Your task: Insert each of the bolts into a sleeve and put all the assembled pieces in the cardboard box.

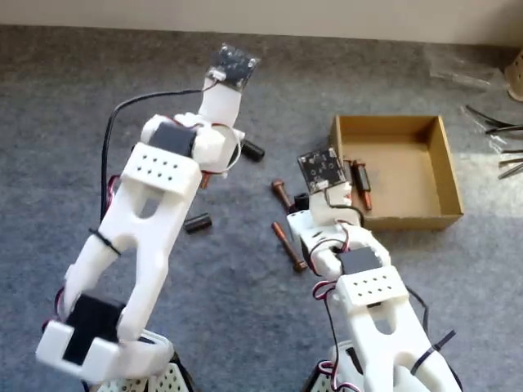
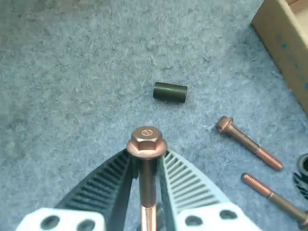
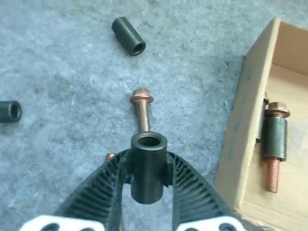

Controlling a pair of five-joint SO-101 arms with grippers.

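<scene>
The table covering is grey cloth with a short, rough pile, fully matt. The held bolt is copper-toned metal, smooth and glossy on the head. The held sleeve is dark, with a smooth wall and a faint satin sheen (metal or plastic cannot be determined). The loose sleeve shows the same dark, dull finish. The cardboard box is plain brown paperboard, matt. The left gripper has fingers of ribbed plastic, one dark, one paler. The arm shells are white plastic, smooth, low gloss.
</scene>
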